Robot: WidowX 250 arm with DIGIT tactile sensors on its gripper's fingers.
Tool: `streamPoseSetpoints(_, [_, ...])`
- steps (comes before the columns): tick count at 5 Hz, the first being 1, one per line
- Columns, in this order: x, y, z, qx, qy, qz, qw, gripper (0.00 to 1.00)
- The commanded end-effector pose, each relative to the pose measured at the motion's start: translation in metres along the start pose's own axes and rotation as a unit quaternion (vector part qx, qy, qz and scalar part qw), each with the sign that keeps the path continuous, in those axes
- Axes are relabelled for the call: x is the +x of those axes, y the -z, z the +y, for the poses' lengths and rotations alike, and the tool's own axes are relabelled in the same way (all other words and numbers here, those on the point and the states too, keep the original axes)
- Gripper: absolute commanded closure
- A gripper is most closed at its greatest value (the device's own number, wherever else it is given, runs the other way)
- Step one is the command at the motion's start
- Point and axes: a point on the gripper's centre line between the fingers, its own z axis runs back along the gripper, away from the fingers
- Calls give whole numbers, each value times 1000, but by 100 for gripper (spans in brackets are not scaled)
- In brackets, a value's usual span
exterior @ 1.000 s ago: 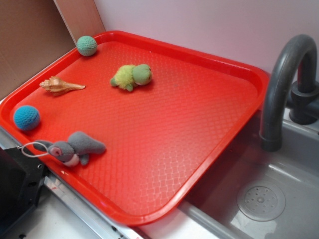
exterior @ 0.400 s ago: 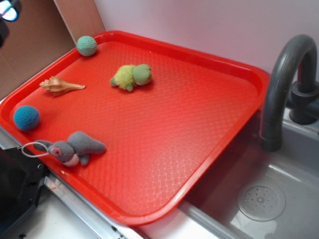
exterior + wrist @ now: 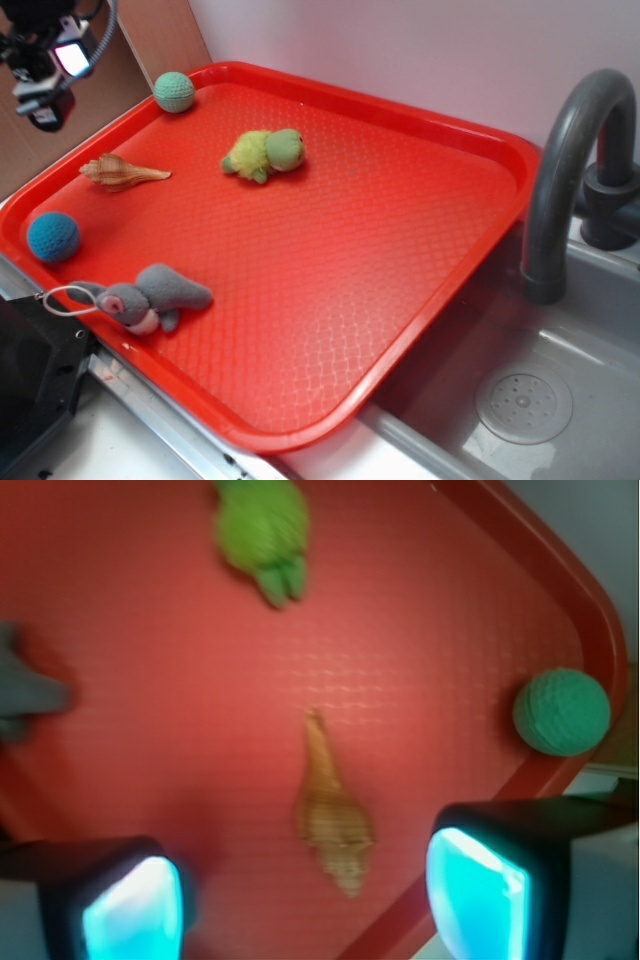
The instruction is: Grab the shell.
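Tan, rigid shell (image 3: 330,825) at lower centre looks light, knobby, slippery; grip its fat body, between the wide-open hand (image 3: 300,905)

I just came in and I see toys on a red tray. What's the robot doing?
The robot is trying to grab the shell lying on the red tray. Its gripper hangs above the tray's far-left corner, fingers spread wide with the shell between them in the wrist view, but not touching it yet. The green plush turtle, two knitted balls and a grey plush animal just lie on the tray. A sink sits beside it.
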Motion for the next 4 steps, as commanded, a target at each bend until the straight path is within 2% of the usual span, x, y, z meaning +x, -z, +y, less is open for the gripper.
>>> streamPoseSetpoints(1, [-5, 43, 21, -16, 54, 18, 998, 0])
streamPoseSetpoints(2, [-9, 58, 26, -26, 58, 26, 998, 0])
streamPoseSetpoints(3, [-10, 73, 22, -17, 68, 64, 995, 0])
streamPoseSetpoints(4, [-8, 87, 12, -8, 76, 87, 993, 0])
